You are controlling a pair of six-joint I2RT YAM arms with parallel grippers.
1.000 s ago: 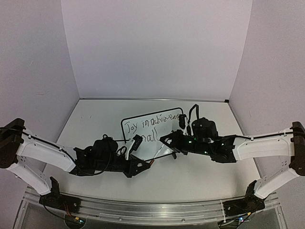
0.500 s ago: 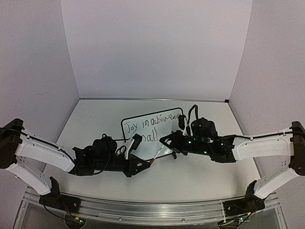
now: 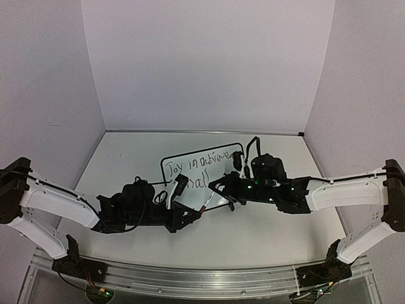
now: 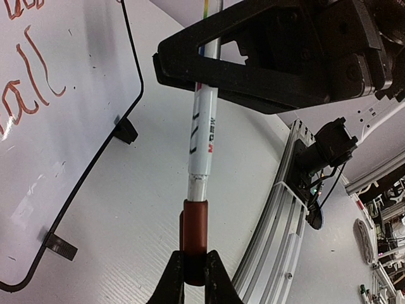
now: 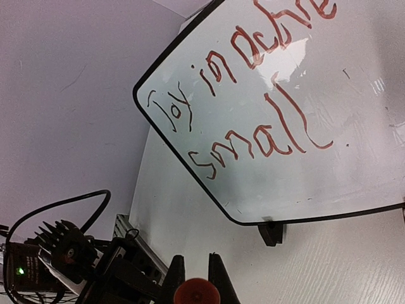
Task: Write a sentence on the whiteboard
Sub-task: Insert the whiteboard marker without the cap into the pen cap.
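Found whiteboard (image 3: 212,168) standing on table (image 3: 126,164), mid-field between both arms, red handwriting (image 5: 266,136) across it. Just beside its near edge, noted marker (image 4: 204,136), barrel pinched in narrow right gripper (image 5: 193,275). Saw left gripper (image 4: 194,256) clamped tight on red cap (image 4: 193,228) at marker's end.

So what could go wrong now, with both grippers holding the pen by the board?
1. The left gripper pinches only the red cap, while the right gripper holds the pen. A crooked pull could make the pen slip or drop.
2. Both work close beside the board. A bump might slide it on its feet or smear the writing.
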